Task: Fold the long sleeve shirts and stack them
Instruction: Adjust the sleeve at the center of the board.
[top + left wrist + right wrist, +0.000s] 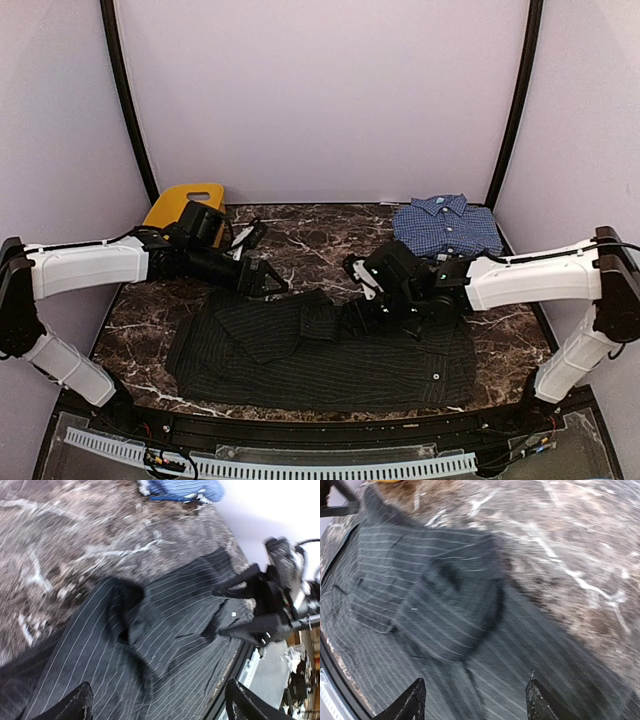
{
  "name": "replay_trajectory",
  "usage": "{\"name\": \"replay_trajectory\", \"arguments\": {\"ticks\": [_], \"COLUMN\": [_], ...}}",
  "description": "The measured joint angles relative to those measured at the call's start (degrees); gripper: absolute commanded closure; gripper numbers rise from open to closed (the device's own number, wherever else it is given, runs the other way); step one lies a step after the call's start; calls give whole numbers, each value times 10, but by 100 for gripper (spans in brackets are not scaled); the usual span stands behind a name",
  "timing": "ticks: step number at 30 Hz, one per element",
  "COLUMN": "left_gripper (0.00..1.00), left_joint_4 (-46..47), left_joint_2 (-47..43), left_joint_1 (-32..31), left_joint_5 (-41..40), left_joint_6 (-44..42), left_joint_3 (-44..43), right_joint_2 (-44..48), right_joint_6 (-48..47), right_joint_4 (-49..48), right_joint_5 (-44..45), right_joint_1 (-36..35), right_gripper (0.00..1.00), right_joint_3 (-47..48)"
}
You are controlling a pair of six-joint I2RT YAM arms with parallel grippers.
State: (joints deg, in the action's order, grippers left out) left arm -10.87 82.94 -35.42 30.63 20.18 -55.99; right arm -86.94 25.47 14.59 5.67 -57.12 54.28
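The black pinstriped shirt [320, 350] lies spread across the near half of the table, with a sleeve folded over its middle. It fills about half of the left wrist view [150, 645] and the right wrist view [445, 625]. The blue checked shirt [445, 227] lies folded at the back right, and its edge shows in the left wrist view [180, 489]. My left gripper [268, 283] is open and empty, just above the black shirt's upper left edge. My right gripper [368, 300] is open and empty over the shirt's upper middle. Its fingertips [415, 700] hover above the cloth.
A yellow plastic basket [180, 205] stands at the back left behind the left arm. The dark marble tabletop [310, 240] is bare between the two shirts. A black rail [300, 425] runs along the table's front edge.
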Motion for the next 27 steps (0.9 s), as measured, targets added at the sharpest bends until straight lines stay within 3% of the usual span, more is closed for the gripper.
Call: {"name": "replay_trajectory", "arguments": {"ticks": [5, 14, 22, 27], "left_gripper": [10, 10, 10, 10], "left_joint_4": [-3, -4, -5, -5], "left_joint_2": [-35, -77, -78, -78], "left_joint_1": [10, 25, 27, 29], "left_joint_5": [-55, -83, -80, -77], "left_joint_6": [30, 41, 41, 41], "left_joint_3": [57, 73, 86, 86], "right_joint_2": [-93, -199, -250, -276], "right_joint_6": [-14, -108, -175, -194], "right_joint_4": [-23, 3, 42, 64], "right_joint_5": [-4, 28, 103, 140], "right_joint_1": [-51, -96, -101, -101], "right_gripper": [30, 27, 43, 63], "right_joint_3": [64, 149, 198, 218]}}
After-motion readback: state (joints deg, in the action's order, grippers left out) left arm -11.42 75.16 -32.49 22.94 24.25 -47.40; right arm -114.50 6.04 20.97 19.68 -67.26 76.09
